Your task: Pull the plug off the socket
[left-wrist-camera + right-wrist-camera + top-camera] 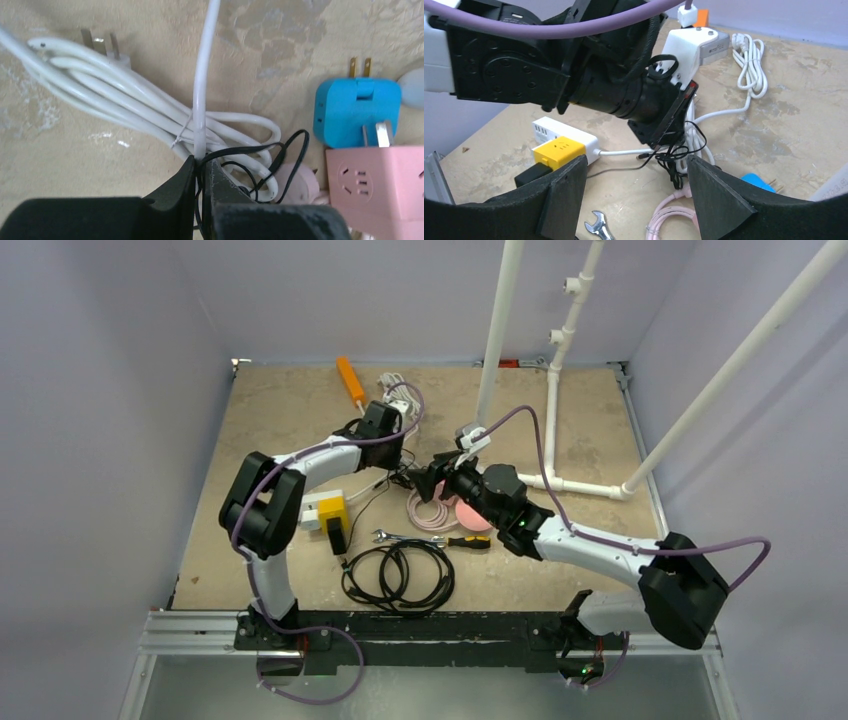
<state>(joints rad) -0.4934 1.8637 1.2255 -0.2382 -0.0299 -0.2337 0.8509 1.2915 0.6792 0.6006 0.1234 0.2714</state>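
Note:
A black plug (336, 538) sits in a yellow socket cube (332, 510) joined to a white power strip (311, 506) at the table's left. The right wrist view shows the same plug (531, 175), cube (559, 149) and strip (555, 129). My left gripper (400, 468) is to their right, away from them. Its jaws (201, 161) are shut on a white cable (202, 90) and a thin black wire (250, 148). My right gripper (427, 480) faces it from the right, open (636, 195) and holding nothing.
A tied white cable bundle (125, 100), a blue adapter (355, 115) and a pink socket block (380, 185) lie by the left gripper. A wrench (395, 536), a screwdriver (465, 540) and a black cable coil (398, 575) lie nearer. White pipes (555, 410) stand at the back right.

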